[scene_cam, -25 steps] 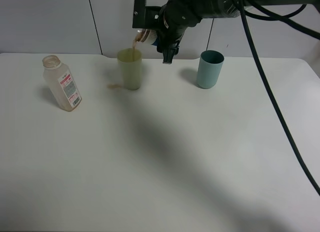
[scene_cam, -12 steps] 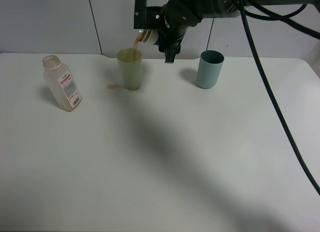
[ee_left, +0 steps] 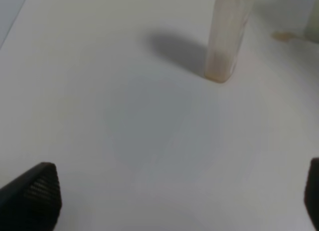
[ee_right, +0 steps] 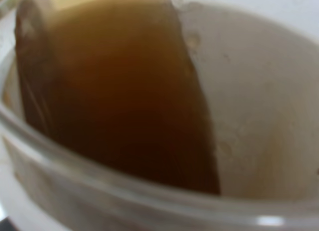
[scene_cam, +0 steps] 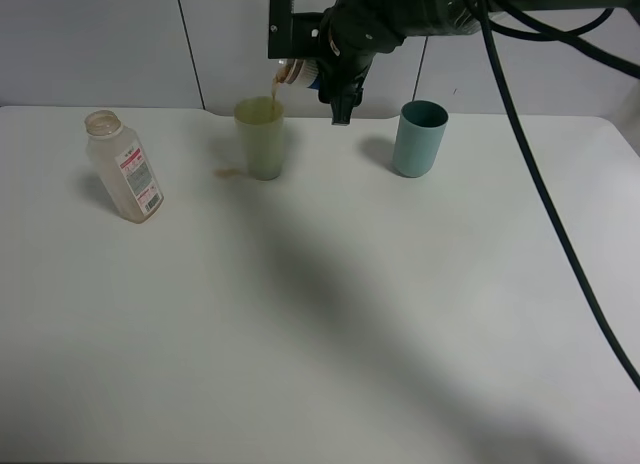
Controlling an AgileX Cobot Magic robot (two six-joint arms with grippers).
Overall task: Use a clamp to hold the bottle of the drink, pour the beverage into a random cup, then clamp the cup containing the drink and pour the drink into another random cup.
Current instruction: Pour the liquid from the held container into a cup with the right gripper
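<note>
White and matt, the table (scene_cam: 330, 314) was seen from above, with its things set along the far edge. The right arm (scene_cam: 420, 9) was stretched in from the right above that edge, a black cable (scene_cam: 540, 194) trailing from it across the right side. Its gripper (scene_cam: 318, 69) was pressed together on the blue-sleeved cup (scene_cam: 295, 73), which was held tipped on its side just above the yellow-green tumbler (scene_cam: 261, 138). The tumbler was stood near the middle of the far edge, and a thin stream of brown drink (scene_cam: 274, 92) was seen falling from the cup's rim into it. A teal cup (scene_cam: 419, 137) was stood to the right of it, well apart. The bottle (scene_cam: 123, 166) was stood upright near the far left corner, uncapped. A small brown spill (scene_cam: 228, 172) was seen just left of the tumbler's foot. In the left wrist view the fingers (ee_left: 35, 193) of the left gripper (ee_left: 174, 201) were spread wide over bare table. In the right wrist view the cup's pale inside was filled close up by the drink.
</note>
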